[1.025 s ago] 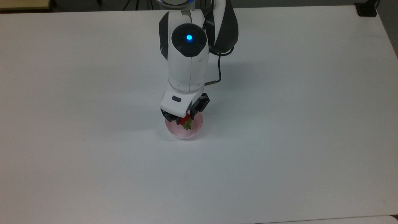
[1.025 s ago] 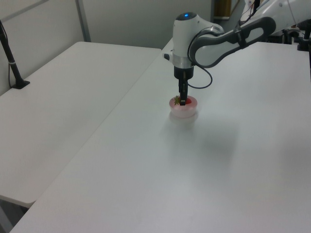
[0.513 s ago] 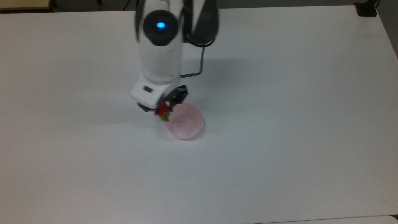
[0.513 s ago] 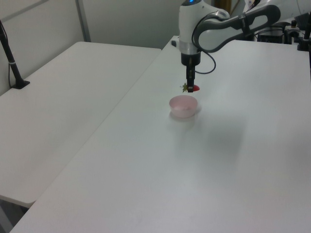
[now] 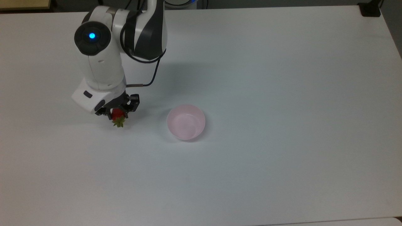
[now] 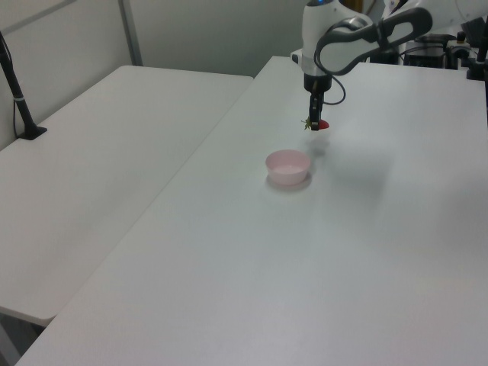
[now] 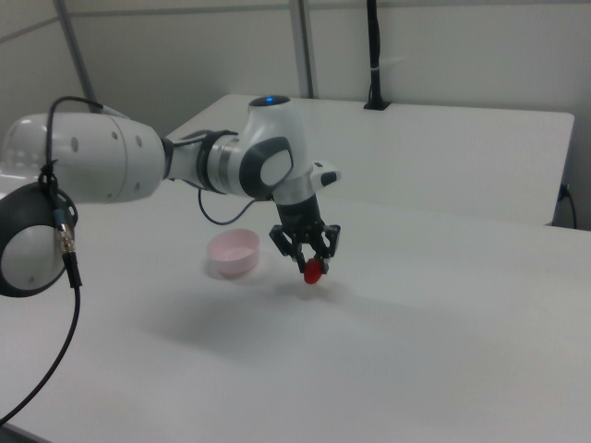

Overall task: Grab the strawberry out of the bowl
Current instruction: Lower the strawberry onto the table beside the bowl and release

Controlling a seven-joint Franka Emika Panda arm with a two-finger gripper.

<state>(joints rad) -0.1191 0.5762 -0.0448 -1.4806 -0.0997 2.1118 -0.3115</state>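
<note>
The strawberry (image 5: 116,113) has travelled well to the top view's left since half a second ago, when it hung just beside the rim of the bowl (image 5: 186,122); it now hangs clear above the white surface (image 5: 282,94), pinched between the fingers of the gripper (image 5: 117,110). In the top view its long axis runs near to far, green cap toward the near edge. The bowl stands unmoved, well apart to the top view's right.
</note>
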